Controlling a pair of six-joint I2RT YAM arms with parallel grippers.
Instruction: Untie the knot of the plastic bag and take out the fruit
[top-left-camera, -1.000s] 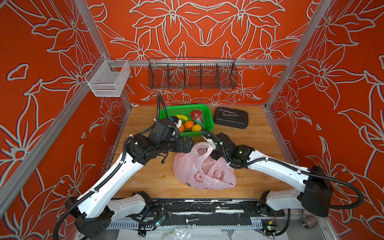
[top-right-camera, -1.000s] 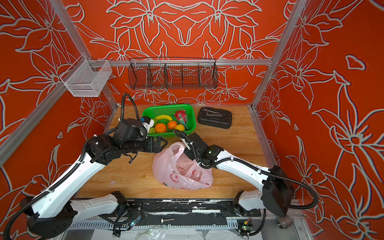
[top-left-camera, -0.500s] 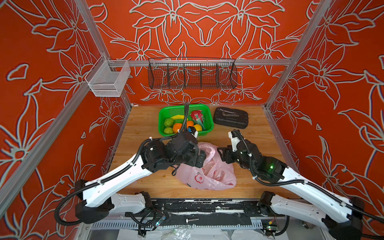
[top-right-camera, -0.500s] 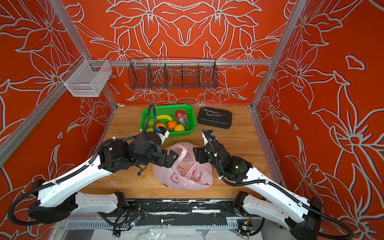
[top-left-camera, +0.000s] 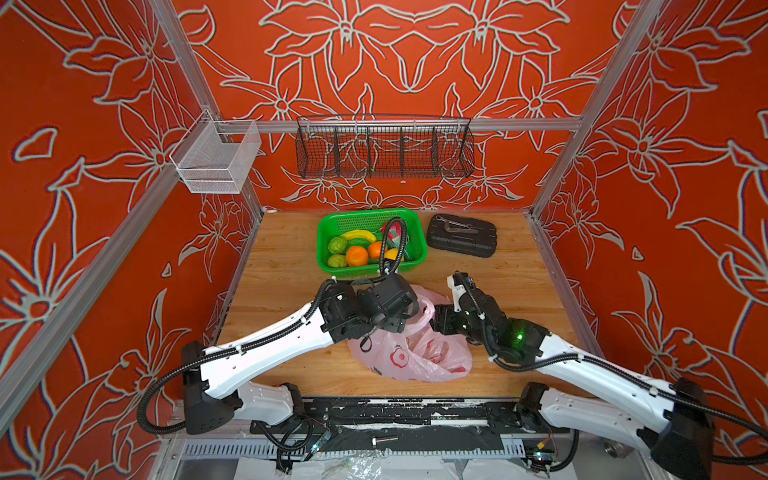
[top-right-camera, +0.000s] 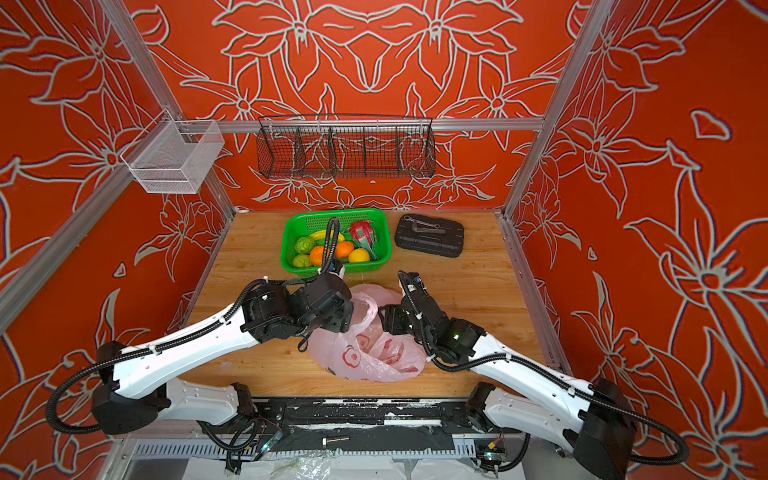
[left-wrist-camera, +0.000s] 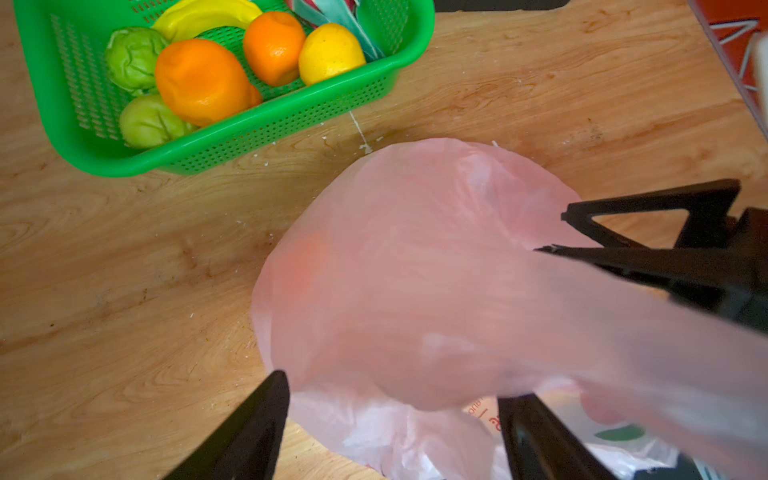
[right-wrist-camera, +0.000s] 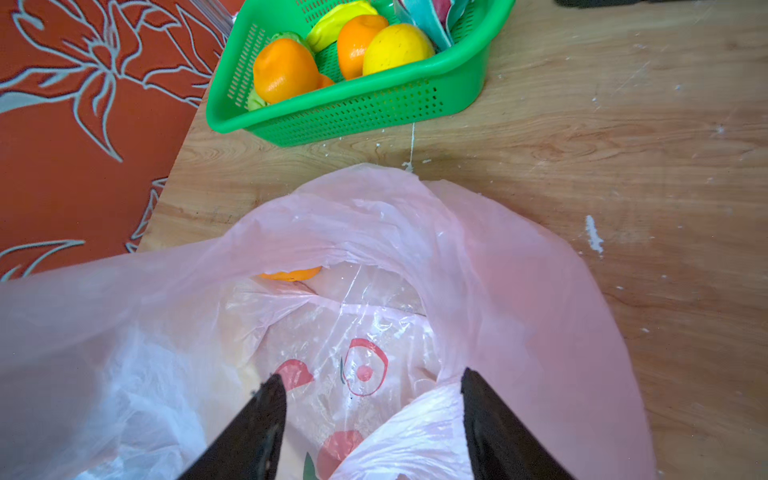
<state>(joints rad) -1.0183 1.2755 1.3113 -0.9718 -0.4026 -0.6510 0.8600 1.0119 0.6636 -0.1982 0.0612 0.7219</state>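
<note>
**Green basket**: on the desk, beyond the left fingers and off to their left. Holds oranges, a yellow fruit, green fruits, a dragon fruit and a banana.

**Left gripper**: fingers apart, gripping nothing. Pink film bulges between the tips and just ahead of them.

**Plastic bag**: lies on the desk between the two sets of fingers. The mouth gapes and no knot is seen, so it is judged untied.

**Bagged orange**: just beyond the right fingers, tucked under the far rim. The orange blur through the film ahead of the left fingers is probably the same fruit.

**Right gripper**: fingers apart with nothing clamped, tips inside the bag's mouth.

**Handling note:** hold the rim wide on one side. Enter over it, and close on the orange's firm body, not on loose film. Lift slowly, so the bag does not trail along.

**Black case**: beyond the right fingers, to their right, well apart.
</note>
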